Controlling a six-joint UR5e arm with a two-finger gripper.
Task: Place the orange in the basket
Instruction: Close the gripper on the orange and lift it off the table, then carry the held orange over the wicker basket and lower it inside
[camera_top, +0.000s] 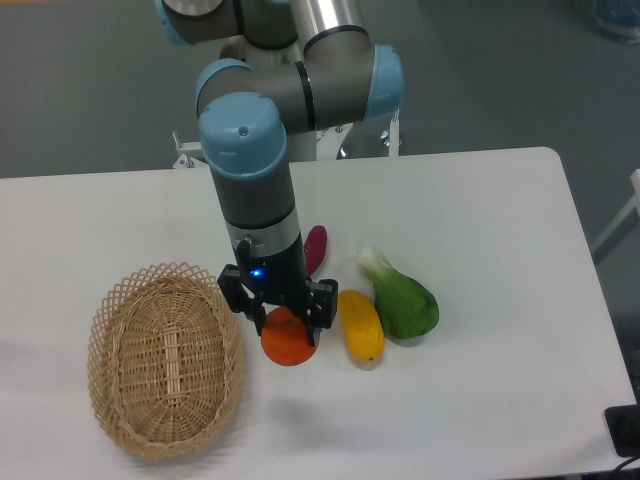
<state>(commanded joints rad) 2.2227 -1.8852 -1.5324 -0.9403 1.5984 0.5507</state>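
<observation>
Camera view, lower centre: your black two-fingered claw (279, 318) stands over the small round smooth-skinned orange (287, 341), fingers down either side of it — it's in your grip. The fruit is held well above the white tabletop (480, 200), just right of the oval tan wicker basket (165, 357) with its lacy open-weave rim. Nothing's in the basket yet — carry and drop remain, I'd judge.

Arm (285, 90): silver-grey tubular links, light-blue caps on the joints. Wrist section below the blue cap: dark grey cylinder with a paler band. Gripper (283, 322): black, two fingers, small blue light above them.
</observation>
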